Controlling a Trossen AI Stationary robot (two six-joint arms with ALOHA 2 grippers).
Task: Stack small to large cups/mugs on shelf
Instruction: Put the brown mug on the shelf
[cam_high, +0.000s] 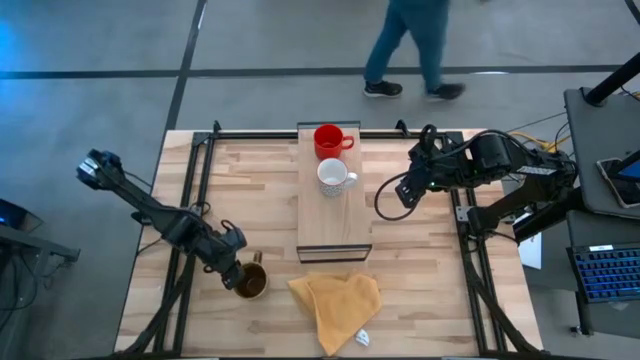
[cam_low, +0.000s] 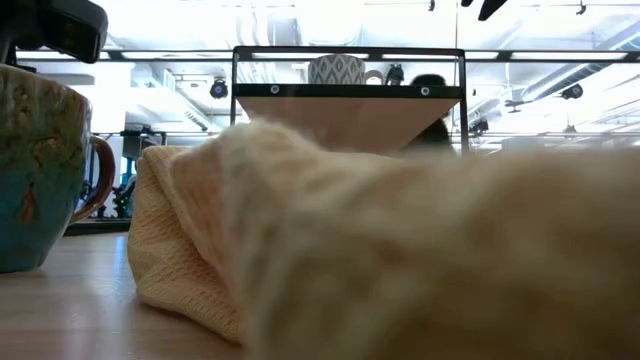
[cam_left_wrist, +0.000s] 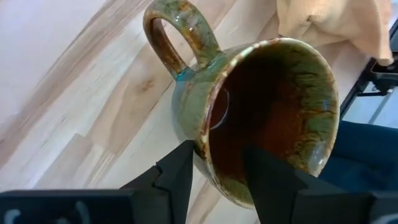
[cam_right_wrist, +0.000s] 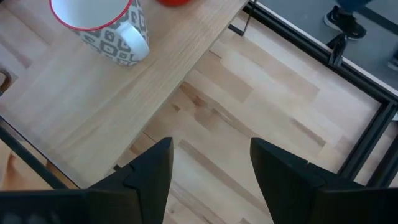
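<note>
The red mug (cam_high: 330, 140) and the white patterned mug (cam_high: 335, 177) stand upright on the shelf (cam_high: 335, 225), the red one at its far end. The white mug also shows in the right wrist view (cam_right_wrist: 102, 25). The brown mug (cam_high: 250, 283) stands upright on the table's near left, its handle (cam_left_wrist: 171, 37) toward the table's far side. My left gripper (cam_left_wrist: 217, 171) is open astride the mug's rim wall, one finger outside and one inside the dark hollow. My right gripper (cam_right_wrist: 211, 168) is open and empty above the table, right of the shelf. My left gripper's outer finger (cam_left_wrist: 180, 171) lies close against the brown mug's outer wall (cam_left_wrist: 198, 140), about a quarter turn from the handle. I cannot tell whether it touches. A gap shows between the inner finger (cam_left_wrist: 267, 177) and the rim. The fingers slant down from the table's left, and the mug rests on the table.
A crumpled yellow cloth (cam_high: 335, 305) lies at the table's near edge, just right of the brown mug, and fills most of the low view (cam_low: 400, 250). Dark frame rails (cam_high: 200, 190) run along both table sides. A person walks on the floor beyond the far edge (cam_high: 410, 50).
</note>
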